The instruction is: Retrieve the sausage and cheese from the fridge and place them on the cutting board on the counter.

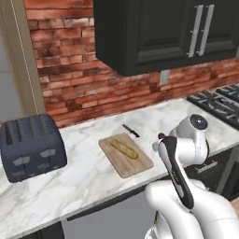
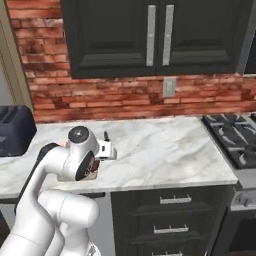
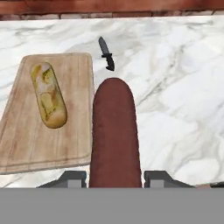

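Sausage: a dark red-brown rod [image 3: 114,131] with a rounded far end, smooth and matte, standing straight out from the hand in the hand view; its tip shows as a small dark nub [image 1: 161,137] beside the arm in the left base view.
Gripper: the gripper [image 3: 114,177] has its two dark fingertips [image 3: 72,178] on either side of the sausage's near end, closed on it and holding it above the counter.
Where the sausage is: in the air over the marble, just beside the right long edge of the cutting board, its length running roughly along that edge.
Cutting board: a thin, light brown wooden rectangle [image 3: 26,131] lying flat on the counter, also clear in the left base view [image 1: 122,161].
Cheese: a longer yellow-tan, mottled stick [image 3: 48,95] lies on the board, well to the left of the sausage.
Knife: a small black-handled knife [image 3: 105,53] lies on the marble beyond the board, near the brick wall.
Counter: white-grey veined marble [image 1: 84,182] over black cabinets.
Toaster: a dark blue toaster [image 1: 29,145] stands at the counter's left end, well apart from the board.
Right base view: the arm's white wrist [image 2: 82,155] covers most of the board; the held sausage seems to be the dark sliver under it, though that is hard to tell.
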Robot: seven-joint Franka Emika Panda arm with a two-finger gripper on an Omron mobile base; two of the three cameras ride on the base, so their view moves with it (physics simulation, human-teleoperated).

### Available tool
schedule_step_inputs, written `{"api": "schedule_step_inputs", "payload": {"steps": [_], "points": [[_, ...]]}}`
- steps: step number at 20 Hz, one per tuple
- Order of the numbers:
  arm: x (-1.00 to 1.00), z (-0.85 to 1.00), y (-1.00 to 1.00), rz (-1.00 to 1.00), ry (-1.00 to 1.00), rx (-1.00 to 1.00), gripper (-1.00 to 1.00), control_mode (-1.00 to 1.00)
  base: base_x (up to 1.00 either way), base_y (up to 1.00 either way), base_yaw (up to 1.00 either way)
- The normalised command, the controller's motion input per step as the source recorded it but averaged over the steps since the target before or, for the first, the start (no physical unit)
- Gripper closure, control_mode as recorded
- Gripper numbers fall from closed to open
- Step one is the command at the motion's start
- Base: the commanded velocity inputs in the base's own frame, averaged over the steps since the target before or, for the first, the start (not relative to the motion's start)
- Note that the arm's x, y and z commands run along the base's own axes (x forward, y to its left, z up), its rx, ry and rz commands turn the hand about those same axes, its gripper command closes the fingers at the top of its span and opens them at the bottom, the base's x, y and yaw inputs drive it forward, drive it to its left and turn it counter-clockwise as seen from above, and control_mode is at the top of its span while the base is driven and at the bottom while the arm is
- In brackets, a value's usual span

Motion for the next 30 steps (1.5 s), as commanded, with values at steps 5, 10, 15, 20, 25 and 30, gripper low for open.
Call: {"api": "schedule_step_inputs", "payload": {"steps": [5, 10, 15, 20, 25, 30], "points": [[0.00, 0.00, 0.00, 0.00, 0.00, 0.00, 1.00, 1.00, 0.05, 0.00, 0.34], [0.00, 0.00, 0.00, 0.00, 0.00, 0.00, 1.00, 1.00, 0.05, 0.00, 0.13], [0.00, 0.00, 0.00, 0.00, 0.00, 0.00, 1.00, 1.00, 0.55, 0.00, 0.04], [0.00, 0.00, 0.00, 0.00, 0.00, 0.00, 1.00, 1.00, 0.35, 0.00, 0.08], [0.00, 0.00, 0.00, 0.00, 0.00, 0.00, 1.00, 1.00, 0.14, 0.00, 0.13], [0.00, 0.00, 0.00, 0.00, 0.00, 0.00, 1.00, 1.00, 0.04, 0.00, 0.07]]}}
